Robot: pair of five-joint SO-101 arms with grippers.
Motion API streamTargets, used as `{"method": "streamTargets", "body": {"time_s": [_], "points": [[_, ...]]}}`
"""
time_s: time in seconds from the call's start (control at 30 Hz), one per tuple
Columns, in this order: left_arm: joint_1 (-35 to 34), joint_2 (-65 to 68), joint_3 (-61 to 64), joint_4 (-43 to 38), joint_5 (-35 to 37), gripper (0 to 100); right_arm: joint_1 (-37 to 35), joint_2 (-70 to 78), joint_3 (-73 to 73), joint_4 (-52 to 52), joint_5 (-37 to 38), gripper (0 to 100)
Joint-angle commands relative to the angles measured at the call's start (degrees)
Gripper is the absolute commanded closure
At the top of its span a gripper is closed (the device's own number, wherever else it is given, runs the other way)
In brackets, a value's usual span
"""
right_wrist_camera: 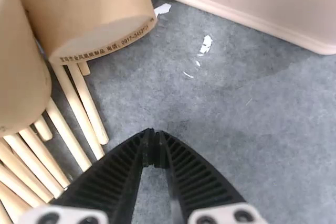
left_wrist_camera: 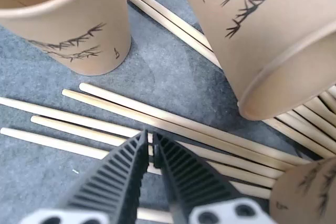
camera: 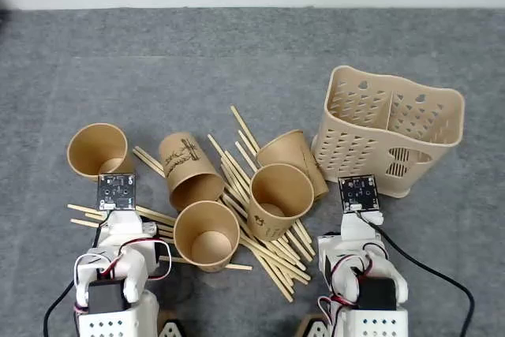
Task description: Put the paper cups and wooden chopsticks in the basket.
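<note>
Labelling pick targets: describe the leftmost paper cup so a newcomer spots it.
Start at the beige basket on the right, then cross the chopstick pile to the far left. That paper cup sits alone beyond the left arm, while the other four cluster together.

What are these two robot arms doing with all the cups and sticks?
They're meant to tidy up. Five paper cups and many wooden chopsticks are scattered on the grey mat; the basket looks empty. The left gripper is shut above some chopsticks, the right gripper shut above bare mat near the basket. Neither holds anything.
</note>
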Motion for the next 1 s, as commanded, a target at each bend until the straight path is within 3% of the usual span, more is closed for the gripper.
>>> {"method": "streamTargets", "body": {"time_s": [0.0, 0.97], "points": [[-0.18, -0.88, -0.48, 0.18, -0.35, 99, 0.31, -0.84, 0.97, 0.4, 0.53, 98.7], [-0.35, -0.88, -3.74, 0.79, -0.44, 99, 0.04, -0.84, 0.97, 0.4, 0.44, 98.9]]}}
